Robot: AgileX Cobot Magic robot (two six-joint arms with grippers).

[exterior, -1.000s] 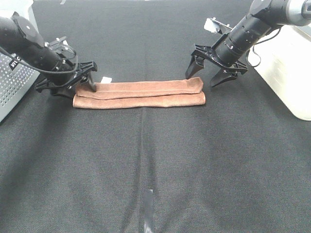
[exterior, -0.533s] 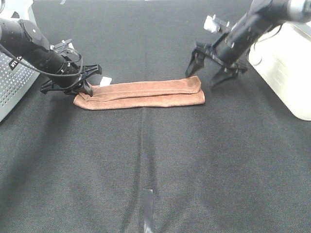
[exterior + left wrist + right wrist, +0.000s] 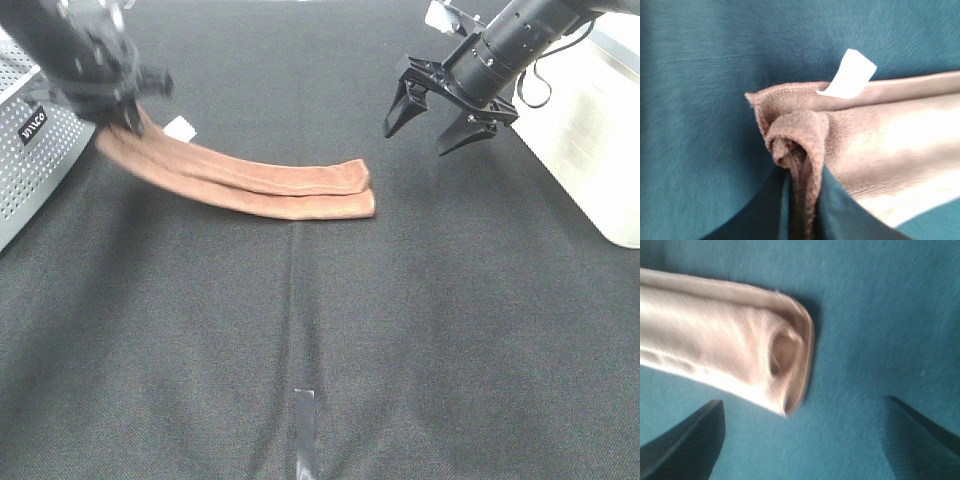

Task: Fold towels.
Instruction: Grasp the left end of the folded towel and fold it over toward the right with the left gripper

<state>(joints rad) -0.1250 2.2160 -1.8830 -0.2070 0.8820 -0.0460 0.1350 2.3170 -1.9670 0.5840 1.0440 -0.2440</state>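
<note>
The brown towel (image 3: 270, 185) lies as a long folded strip on the black cloth, its left end raised off the table. My left gripper (image 3: 125, 120) is shut on that raised end, beside the white tag (image 3: 180, 128). In the left wrist view the bunched towel end (image 3: 795, 135) is pinched between the fingers (image 3: 765, 215), with the tag (image 3: 850, 75) sticking out beyond it. My right gripper (image 3: 430, 118) hangs open, up and to the right of the towel's right end and clear of it. The right wrist view shows that rolled end (image 3: 740, 355) ahead of the spread fingers (image 3: 685, 445).
A grey perforated box (image 3: 30, 170) stands at the left edge, close to the left arm. A white bin (image 3: 600, 130) sits at the right edge behind the right arm. A strip of tape (image 3: 305, 430) marks the cloth at the front centre.
My left gripper shut on the towel's left end and lifted it up and to the left. The whole strip slid left. The right gripper stayed open and now stands clear of the right end.
</note>
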